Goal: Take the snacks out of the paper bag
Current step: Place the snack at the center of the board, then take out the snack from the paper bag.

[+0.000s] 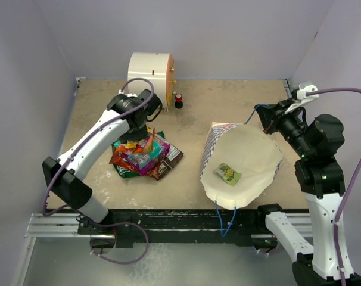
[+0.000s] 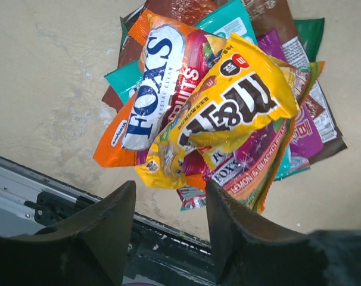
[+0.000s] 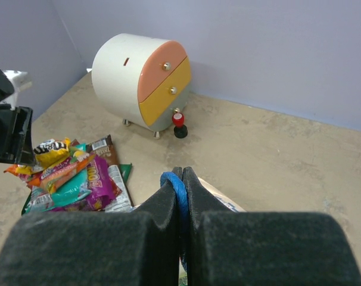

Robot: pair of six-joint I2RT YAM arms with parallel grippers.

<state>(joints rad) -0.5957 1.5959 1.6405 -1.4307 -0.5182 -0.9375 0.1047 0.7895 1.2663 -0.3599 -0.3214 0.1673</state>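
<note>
The paper bag (image 1: 243,152) lies on its side at centre right, its white mouth held open toward the camera. One green-yellow snack packet (image 1: 228,174) lies inside it. My right gripper (image 1: 261,119) is shut on the bag's blue cord handle (image 3: 174,185) and holds it up. A pile of snacks (image 1: 145,156) lies on the table at centre left, with a yellow packet (image 2: 234,104) and an orange-red one (image 2: 148,89) on top. My left gripper (image 2: 168,196) hangs open and empty just above the pile.
A white cylindrical drum (image 1: 151,74) with orange and yellow drawer fronts stands at the back, with a small red-and-black knob (image 1: 179,100) beside it. The table's front edge with a metal rail (image 1: 168,223) is close below the pile and bag. Grey walls enclose three sides.
</note>
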